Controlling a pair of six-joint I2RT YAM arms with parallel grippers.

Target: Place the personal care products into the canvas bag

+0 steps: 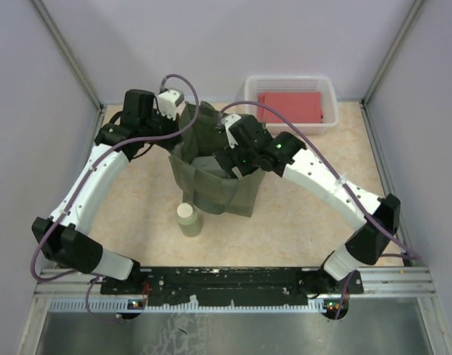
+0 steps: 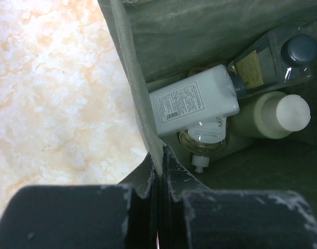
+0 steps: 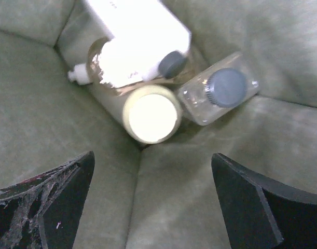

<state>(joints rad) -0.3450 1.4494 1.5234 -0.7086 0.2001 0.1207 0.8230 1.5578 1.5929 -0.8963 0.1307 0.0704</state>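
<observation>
Personal care products lie directly under the right gripper (image 3: 153, 171), which hangs inside the canvas bag (image 3: 44, 104) with its jaws spread wide and nothing between them. Below it four bottles rest in a heap on the bag's floor. A white bottle (image 3: 142, 26) lies across a clear bottle (image 2: 202, 140) with a small white tip. A green bottle (image 3: 148, 114) with a cream cap lies beside them, and a second clear bottle (image 3: 220, 91) with a dark cap touches the green one.

The left gripper (image 2: 159, 171) is pinched tight on the bag's rim at its far left side, holding up the edge of the mouth.

One product is not yet in. The last bottle (image 1: 189, 220), green with a cream cap, stands upright on the table (image 1: 137, 207) just beside the bag's near left corner. From the right gripper it lies toward the arm bases and to the left, outside the bag wall, with its long axis vertical. The free right gripper looks nearer to it than the left one. I judge it must first lift clear of the bag, then close on the bottle from above or from the side.
</observation>
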